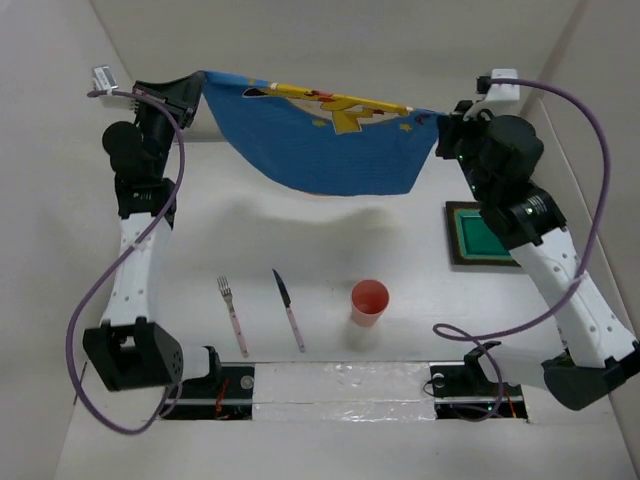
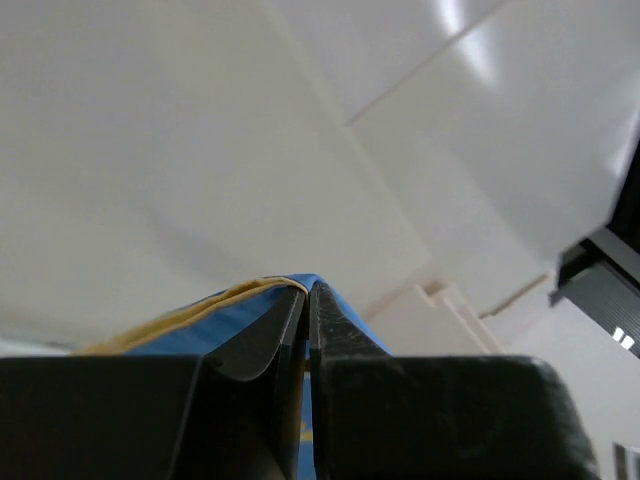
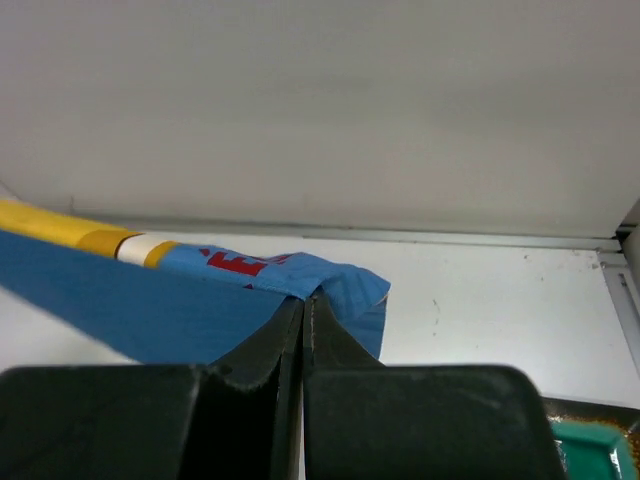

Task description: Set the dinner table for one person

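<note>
A blue cloth placemat (image 1: 320,140) with a yellow cartoon print hangs stretched in the air over the far part of the white dinner table (image 1: 330,225). My left gripper (image 1: 197,88) is shut on its left corner (image 2: 300,285). My right gripper (image 1: 443,125) is shut on its right corner (image 3: 340,280). The cloth sags in the middle. A fork (image 1: 232,315), a knife (image 1: 289,308) and a red cup (image 1: 368,302) lie or stand on the near part of the table.
A green plate on a dark square tray (image 1: 480,233) sits at the right, under my right arm. White panels (image 1: 330,40) wall the table. The arm bases and a taped strip (image 1: 340,385) run along the near edge.
</note>
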`<state>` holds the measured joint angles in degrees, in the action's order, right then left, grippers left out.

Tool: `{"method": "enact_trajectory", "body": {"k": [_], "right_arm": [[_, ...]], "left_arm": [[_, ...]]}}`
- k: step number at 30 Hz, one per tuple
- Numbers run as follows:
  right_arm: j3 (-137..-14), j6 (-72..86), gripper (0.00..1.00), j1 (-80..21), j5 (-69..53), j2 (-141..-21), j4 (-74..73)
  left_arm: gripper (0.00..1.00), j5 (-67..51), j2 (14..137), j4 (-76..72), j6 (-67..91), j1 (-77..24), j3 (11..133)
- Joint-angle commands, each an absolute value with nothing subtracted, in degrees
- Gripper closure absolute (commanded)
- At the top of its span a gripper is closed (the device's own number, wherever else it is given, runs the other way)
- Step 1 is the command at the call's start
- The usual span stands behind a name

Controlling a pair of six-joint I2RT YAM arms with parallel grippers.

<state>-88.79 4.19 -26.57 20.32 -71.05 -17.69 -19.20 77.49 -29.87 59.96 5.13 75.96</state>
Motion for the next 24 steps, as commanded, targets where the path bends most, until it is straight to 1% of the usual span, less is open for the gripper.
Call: {"method": "enact_trajectory", "body": {"k": [1,4,8,13,17,18,20,21,24], "right_arm": [[-90.52,4.13,1.0,-25.93,26.37,-68.21,-21.88],[-91.57,3.78,1.0,-25.41,25.93,-67.32,-21.53],[-94.13,3.08,1.0,-23.39,24.88,-71.27,-22.33],[-96.59,2.81,1.0,-20.22,19.96,-79.0,-20.13],[-102.9,1.85,1.0,-18.63,18.02,-89.79,-19.6],[-107.01,1.85,1.0,-17.94,17.32,-91.83,-20.21],[-111.95,1.67,1.0,-17.14,17.31,-95.26,-21.35],[-116.93,1.58,1.0,-16.53,17.4,-98.14,-22.75],[-123.29,0.88,1.0,-16.0,17.4,-100.98,-24.95]], "left_arm": [[1.0,-17.49,72.34,-36.03,62.22,6.15,72.08],[1.0,-18.01,71.19,-36.65,62.49,6.15,71.02],[1.0,-18.02,72.59,-37.35,63.72,6.15,69.7],[1.0,-20.82,81.28,-37.79,64.6,6.15,72.33],[1.0,-20.83,89.37,-34.72,62.32,5.63,80.31],[1.0,-21.09,92.78,-32.98,62.14,5.63,84.86],[1.0,-22.23,95.53,-32.17,62.23,5.63,88.75],[1.0,-22.76,97.63,-31.65,62.84,5.63,92.16],[1.0,-23.64,98.26,-31.64,63.02,5.63,94.65]]}}
